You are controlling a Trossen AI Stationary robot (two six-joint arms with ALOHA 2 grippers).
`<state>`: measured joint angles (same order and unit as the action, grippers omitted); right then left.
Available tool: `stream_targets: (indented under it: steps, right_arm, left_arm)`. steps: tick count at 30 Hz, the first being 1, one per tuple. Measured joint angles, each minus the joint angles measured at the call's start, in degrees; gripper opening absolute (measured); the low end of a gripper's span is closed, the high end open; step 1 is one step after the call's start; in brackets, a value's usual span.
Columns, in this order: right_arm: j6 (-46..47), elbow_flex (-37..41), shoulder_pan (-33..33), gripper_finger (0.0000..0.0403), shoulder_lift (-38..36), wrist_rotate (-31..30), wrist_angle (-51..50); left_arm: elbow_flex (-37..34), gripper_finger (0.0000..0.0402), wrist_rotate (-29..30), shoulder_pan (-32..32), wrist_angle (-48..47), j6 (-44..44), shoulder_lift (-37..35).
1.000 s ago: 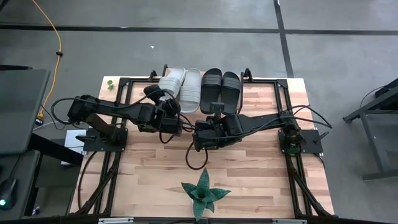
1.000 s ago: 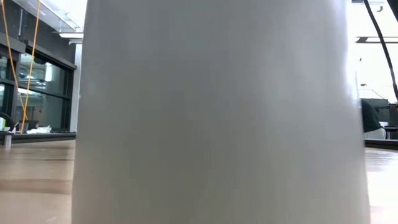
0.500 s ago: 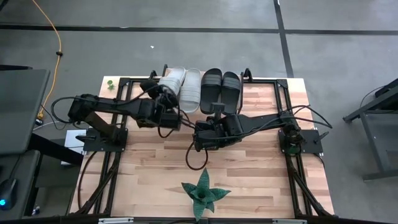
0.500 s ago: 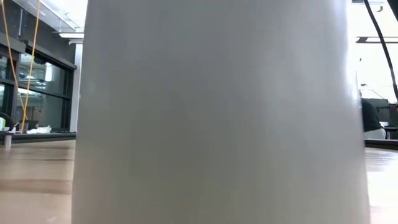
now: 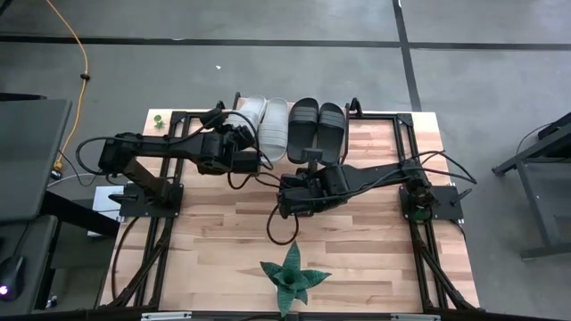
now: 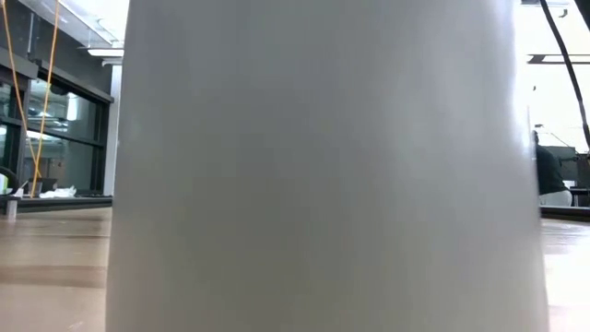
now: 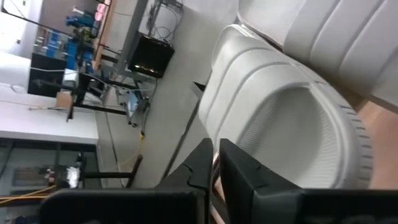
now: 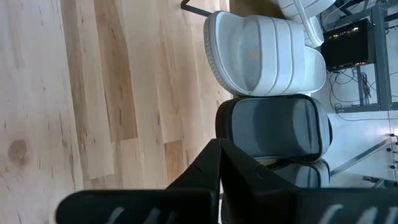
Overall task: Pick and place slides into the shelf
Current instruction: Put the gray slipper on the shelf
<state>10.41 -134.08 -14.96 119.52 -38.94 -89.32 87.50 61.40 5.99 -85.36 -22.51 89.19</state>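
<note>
Nudging the leftmost pale slide [image 5: 245,118] square against its mate at the counter's [image 5: 357,250] far edge seems the job; left claw [image 5: 239,135], fingers together and empty, should push gently, while the right claw [image 5: 287,198], also closed, waits mid-counter.

No words, numbers or signs can be read anywhere (not even on the slides [image 5: 287,127]); far-off room things may carry labels, too small to tell.
</note>
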Motion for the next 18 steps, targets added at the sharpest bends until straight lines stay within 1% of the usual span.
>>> stream_targets:
  steps: [3, 7, 10, 14, 18]
  right_arm:
    - [0.09, 0.00, 0.00, 0.0000, 0.00, -0.05, 0.00]
    - [0.09, 0.00, -0.09, 0.0000, 0.00, 0.02, 0.02]
    - [0.24, 0.00, -0.32, 0.0000, 0.00, 0.07, 0.02]
    - [0.16, 0.00, -0.84, 0.0000, 0.00, 0.09, 0.14]
    - [0.12, 0.00, -1.22, 0.0000, 0.00, 0.03, 0.26]
  left_arm:
    - [0.00, 0.0004, -1.91, 0.01, 0.08, -0.30, 0.00]
    - [-0.96, 0.0010, -4.97, 0.01, 1.97, -0.45, 0.00]
    - [-2.99, 0.0012, -6.87, 0.01, 3.10, -0.45, 0.00]
    - [-7.19, 0.0002, -7.18, 0.01, 5.55, -0.42, 0.00]
    - [-10.56, 0.0005, -8.14, 0.01, 7.37, -0.47, 0.00]
